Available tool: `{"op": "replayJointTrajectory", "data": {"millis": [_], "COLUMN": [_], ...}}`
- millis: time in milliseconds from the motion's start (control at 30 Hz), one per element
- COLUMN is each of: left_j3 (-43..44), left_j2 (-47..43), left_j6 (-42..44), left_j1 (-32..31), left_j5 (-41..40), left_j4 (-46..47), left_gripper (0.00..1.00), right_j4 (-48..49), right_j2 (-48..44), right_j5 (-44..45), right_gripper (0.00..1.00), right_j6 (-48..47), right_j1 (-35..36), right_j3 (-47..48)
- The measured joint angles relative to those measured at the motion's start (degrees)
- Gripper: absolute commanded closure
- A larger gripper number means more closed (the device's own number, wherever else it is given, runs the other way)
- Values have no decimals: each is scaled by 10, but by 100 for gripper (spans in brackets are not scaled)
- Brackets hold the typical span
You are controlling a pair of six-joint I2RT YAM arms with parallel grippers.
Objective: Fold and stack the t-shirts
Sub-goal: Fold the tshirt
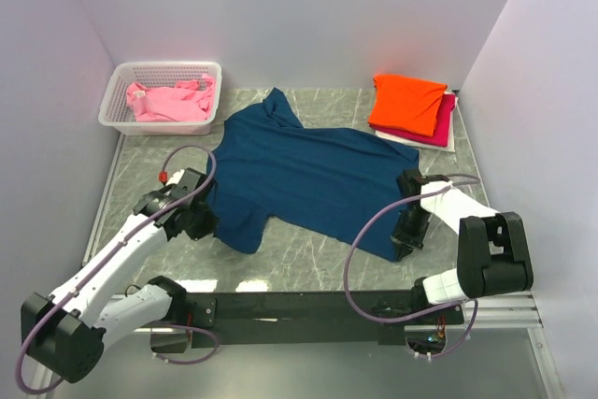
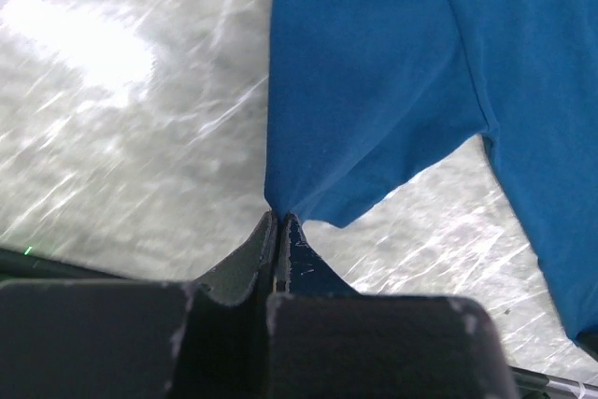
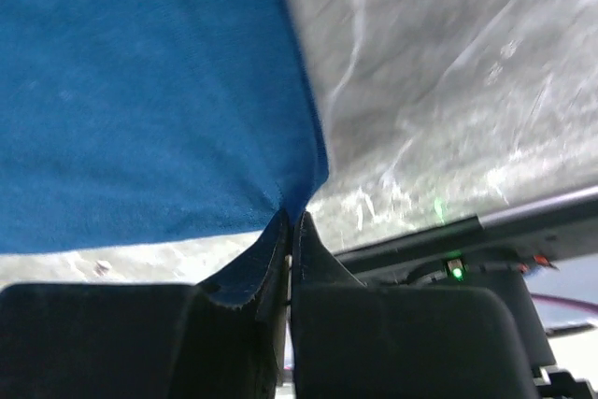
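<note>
Navy t-shirt [image 1: 308,179] pinched at two near corners

The left claw [image 2: 280,224] is clenched on a sleeve corner and the right claw [image 3: 291,220] on a hem corner. The shirt lies spread across the middle of the desk [image 1: 308,263], with the folded orange tee [image 1: 406,102] beyond. I'd lift both corners evenly and keep the cloth taut, so the fold lands straight.

I saw only a thin edge of the white cloth tee [image 1: 411,140] beneath the folded magenta tee [image 1: 443,123] and orange tee [image 1: 406,103]; both wrist views cropped the large dark navy cloth tee [image 2: 392,72].
</note>
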Motion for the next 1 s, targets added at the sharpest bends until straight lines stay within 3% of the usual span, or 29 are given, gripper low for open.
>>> {"op": "replayJointTrajectory", "data": {"millis": [267,700,1000], "left_j3": [6,6,44], "left_j2": [-57,-122,12], "left_j6": [-42,-77,-34], "left_j1": [0,0,0], "left_j5": [-4,4,12], "left_j4": [-81,-149,-85], "left_gripper": [99,99,100], "right_j4": [-43,-72,-73], "right_j2": [-6,-54,-57], "right_j5": [8,8,9], "right_gripper": [100,100,100], "right_j6": [4,22,15], "right_j1": [68,103,94], "right_j3": [18,4,17]}}
